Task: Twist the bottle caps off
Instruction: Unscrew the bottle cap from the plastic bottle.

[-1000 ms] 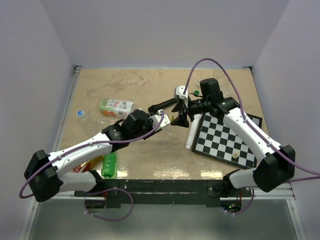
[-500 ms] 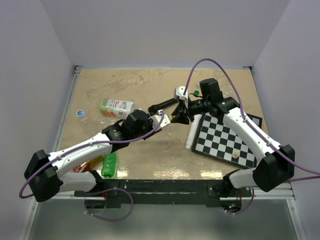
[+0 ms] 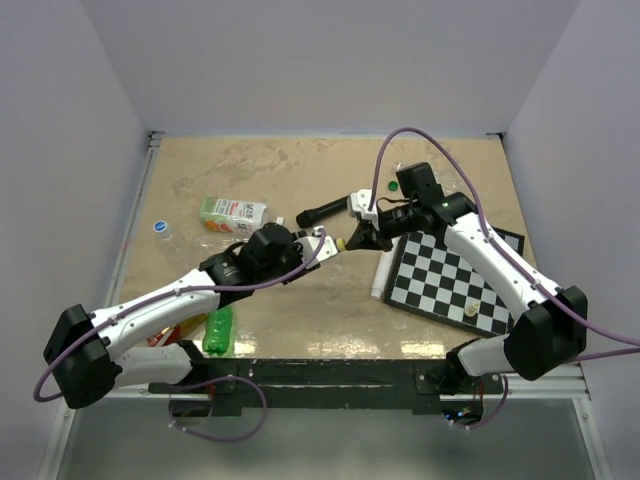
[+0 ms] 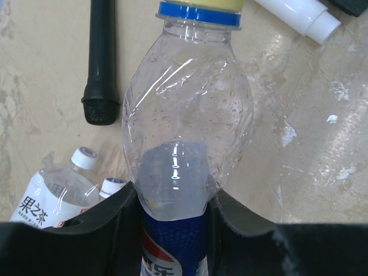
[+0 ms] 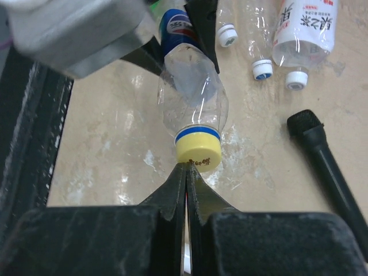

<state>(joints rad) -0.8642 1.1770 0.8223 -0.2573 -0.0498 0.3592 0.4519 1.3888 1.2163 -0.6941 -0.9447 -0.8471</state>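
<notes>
- Right gripper (image 5: 186, 175): jaws pressed fully together with nothing between them. The tips sit right at the yellow cap (image 5: 198, 153); I cannot tell if they touch it.
- Left gripper (image 4: 175, 215): clamped on the blue-labelled lower body of the Pepsi bottle (image 4: 187, 115).
- The bottle is held over the middle of the table (image 3: 260, 170), cap on and facing the right arm.
- Black microphone (image 4: 102, 63): lies on the table beside the bottle, on the far-edge side.
- Chessboard (image 3: 455, 280): near-right corner.
- Green bottle (image 3: 217, 330): near edge, left side.

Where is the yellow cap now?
The yellow cap sits mid-frame in the right wrist view, on the Pepsi bottle held by the left gripper, at the tips of the shut right gripper.
</notes>
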